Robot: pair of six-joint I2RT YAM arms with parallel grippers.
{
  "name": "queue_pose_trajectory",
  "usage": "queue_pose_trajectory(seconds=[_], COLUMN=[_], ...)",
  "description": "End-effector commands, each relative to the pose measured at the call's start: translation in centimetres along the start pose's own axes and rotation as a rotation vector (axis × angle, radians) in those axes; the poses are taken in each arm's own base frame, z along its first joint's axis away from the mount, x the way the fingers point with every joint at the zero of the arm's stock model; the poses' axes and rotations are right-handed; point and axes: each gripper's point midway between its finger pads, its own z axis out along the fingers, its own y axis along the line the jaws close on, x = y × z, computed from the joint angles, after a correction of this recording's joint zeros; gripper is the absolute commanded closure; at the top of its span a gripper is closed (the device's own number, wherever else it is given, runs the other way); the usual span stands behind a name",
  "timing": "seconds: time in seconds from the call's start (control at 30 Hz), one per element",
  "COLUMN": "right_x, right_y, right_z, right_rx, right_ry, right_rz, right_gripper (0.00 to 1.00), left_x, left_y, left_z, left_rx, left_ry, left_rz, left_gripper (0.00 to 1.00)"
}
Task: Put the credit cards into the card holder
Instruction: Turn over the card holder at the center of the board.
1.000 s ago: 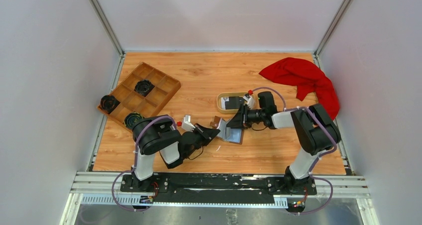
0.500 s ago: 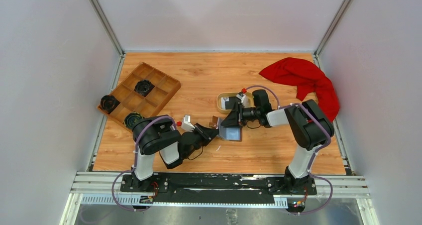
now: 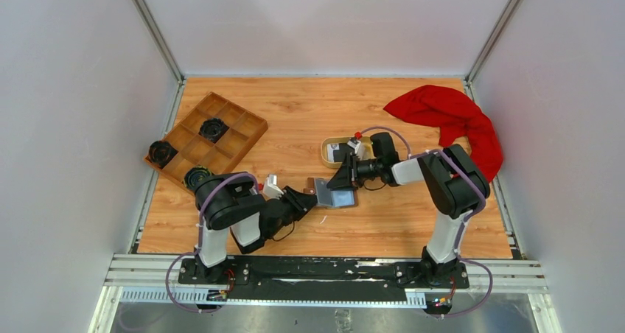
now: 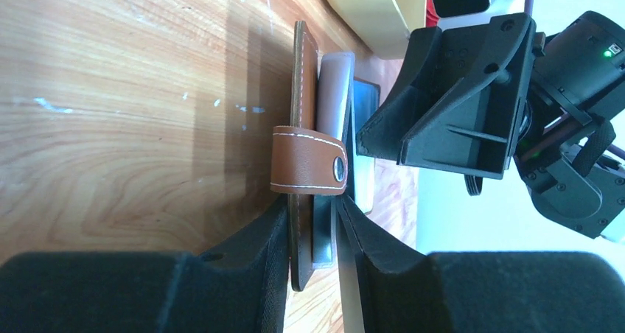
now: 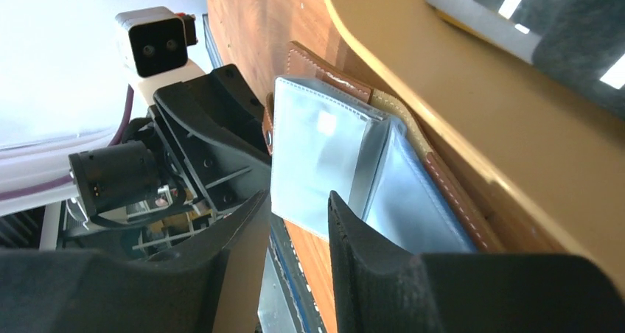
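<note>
1. The card holder (image 3: 333, 194) is lying opened out on the tabletop (image 3: 295, 119) between the two arms, just in front of the oval tan dish (image 3: 326, 147). There both arms are reaching it from opposite sides.
2. The left hand (image 4: 313, 211) is straddling the holder's strap edge, jaws standing part open with the brown cover and a grey pocket between them. I cannot tell whether they are pressing on it or only flanking it. By its pose, it is probably steadying the holder.
3. The right hand (image 5: 298, 200) is coming in from the dish side, jaws part open around the lip of a silvery-grey pocket. Whether it is pinching that lip is not showing. It seems to be working the pocket open so a card can slide in.
4. The holder is showing tan-brown leather with pale stitching, a strap (image 4: 308, 160) with a metal snap folding over its edge, and glossy grey pockets inside.
5. The credit cards (image 3: 339, 153) are lying in the dish, partly hidden by the right arm. One whitish-grey card with dark print is showing. I cannot tell whether any card is already in the holder.
</note>
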Motion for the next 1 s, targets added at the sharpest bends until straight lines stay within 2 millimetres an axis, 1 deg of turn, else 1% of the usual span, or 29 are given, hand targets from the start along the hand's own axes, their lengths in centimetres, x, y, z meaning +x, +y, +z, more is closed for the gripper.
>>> queue_pose_trajectory(seconds=[0.0, 0.17, 0.33, 0.53, 0.6, 0.87, 0.97], right_x=[0.7, 0.9, 0.9, 1.1, 1.1, 0.8, 0.8], right_y=[-1.5, -2.4, -2.5, -3.7, -3.7, -2.6, -2.2], right_z=[0.7, 1.1, 1.4, 1.4, 1.4, 1.4, 1.5], right_rx=[0.046, 0.075, 0.083, 0.173, 0.183, 0.171, 0.180], right_ry=[0.034, 0.052, 0.063, 0.075, 0.078, 0.078, 0.081], right_rz=[0.028, 0.027, -0.006, -0.063, -0.081, -0.144, -0.189], right_gripper=[0.62, 0.67, 0.70, 0.72, 0.72, 0.71, 0.71], left_x=[-0.8, -0.8, -0.9, -1.9, -2.2, -3.1, -3.7], left_y=[0.2, 0.7, 1.1, 1.9, 2.2, 1.0, 0.0], left_z=[-0.7, -1.2, -1.6, -2.7, -3.1, -3.5, -3.7], left_rx=[0.000, -0.013, -0.025, -0.055, -0.068, -0.081, -0.092], left_ry=[-0.039, -0.033, -0.034, -0.062, -0.072, -0.077, -0.078], left_rz=[0.040, 0.057, 0.062, 0.088, 0.107, 0.249, 0.354], left_gripper=[0.69, 0.64, 0.61, 0.59, 0.58, 0.57, 0.53])
